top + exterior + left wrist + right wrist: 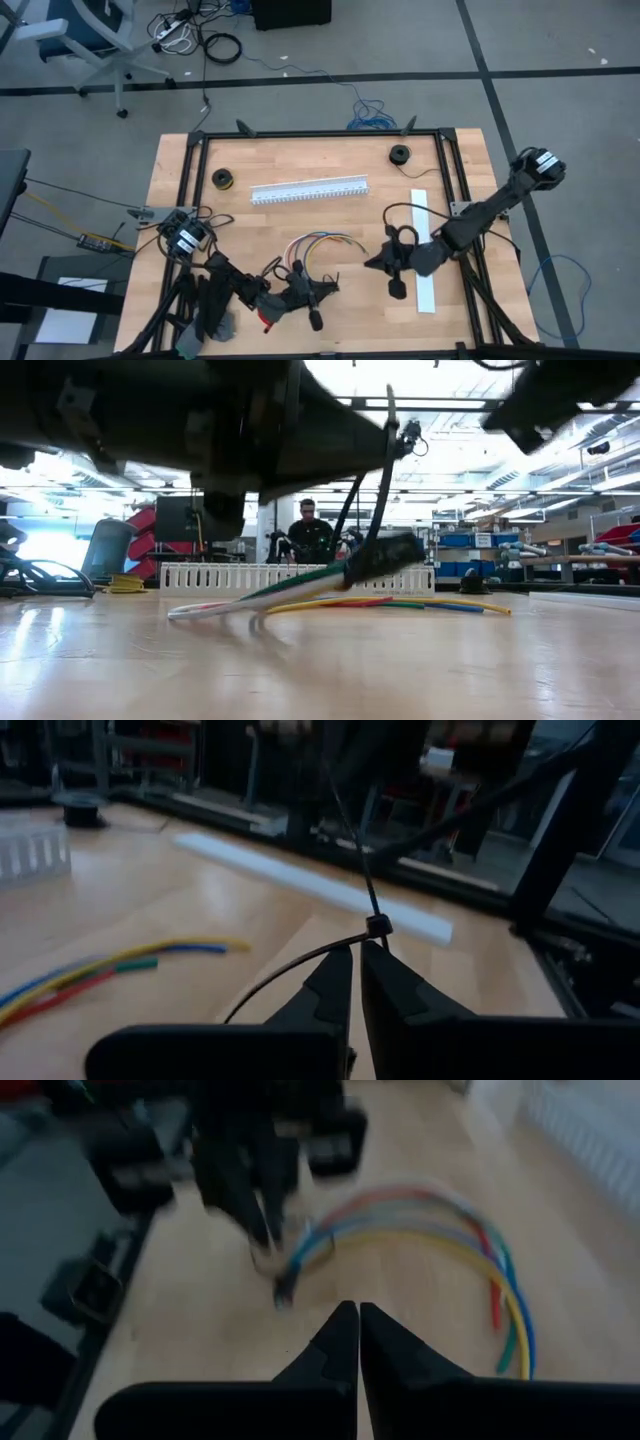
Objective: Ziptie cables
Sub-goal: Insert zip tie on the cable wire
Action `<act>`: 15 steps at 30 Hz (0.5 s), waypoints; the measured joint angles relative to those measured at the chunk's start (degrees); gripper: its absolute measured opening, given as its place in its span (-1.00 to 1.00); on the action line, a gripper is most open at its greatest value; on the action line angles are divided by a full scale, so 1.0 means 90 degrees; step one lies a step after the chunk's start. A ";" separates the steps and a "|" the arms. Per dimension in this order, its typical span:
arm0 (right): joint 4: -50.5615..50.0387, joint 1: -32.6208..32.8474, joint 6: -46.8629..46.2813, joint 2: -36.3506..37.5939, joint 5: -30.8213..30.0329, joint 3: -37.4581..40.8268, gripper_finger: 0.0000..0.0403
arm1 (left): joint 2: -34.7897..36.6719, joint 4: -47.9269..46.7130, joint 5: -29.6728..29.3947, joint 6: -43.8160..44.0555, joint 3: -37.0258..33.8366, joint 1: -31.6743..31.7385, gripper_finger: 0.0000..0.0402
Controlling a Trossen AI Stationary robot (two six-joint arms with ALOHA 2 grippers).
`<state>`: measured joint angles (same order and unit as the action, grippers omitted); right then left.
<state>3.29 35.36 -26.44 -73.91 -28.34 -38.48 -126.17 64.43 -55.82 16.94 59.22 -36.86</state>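
1. The cables [318, 243] lie as a coloured arc at lower centre of the high view on the wooden surface [300, 215], with one end lifted off the wood in the low view

2. The left gripper [300, 295] sits at the lower centre of the high view, just below the near end of the cables. Its fingers [335, 982] are together, pinched on a thin black zip tie [375, 925] whose small locking head stands just above the tips in the left wrist view, with a loop trailing away

3. The right gripper [375, 262] is at the lower right of the high view, beside the cables but apart from them. Its fingers [340, 1335] are together and hold nothing visible

4. Risk: the tie's loop looks slack, so if the wires fan out it may close around only some of them

5. Risk: the pinch on the thin strap is narrow, so a sideways pull could slip it free or drag the bundle across the surface

6. Risk: the 2 grippers work near each other, so a misjudged reach could knock them together

7. A white slotted channel [308, 190] lies well apart, above the cables
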 joint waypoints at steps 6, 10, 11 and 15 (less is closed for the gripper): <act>0.1081 0.0074 -0.0382 -0.1357 -0.0144 0.0000 -1.00 | 0.0000 0.0232 0.0110 -0.0155 0.0000 0.0010 -1.00; 0.3077 -0.0042 0.0371 -0.2426 -0.0139 0.0000 -1.00 | 0.0000 0.0229 0.0112 -0.0082 0.0000 0.0010 -1.00; 0.3520 -0.0086 0.0511 -0.2613 -0.0149 0.0000 -1.00 | 0.0000 0.0215 0.0111 -0.0028 0.0000 0.0010 -1.00; 0.4590 -0.0164 0.0940 -0.3040 -0.0167 0.0000 -0.98 | 0.0000 0.0159 0.0108 0.0013 0.0000 -0.0036 -1.00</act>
<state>44.61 33.89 -17.98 -101.27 -29.85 -38.48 -126.17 65.87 -54.85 17.06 59.22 -37.19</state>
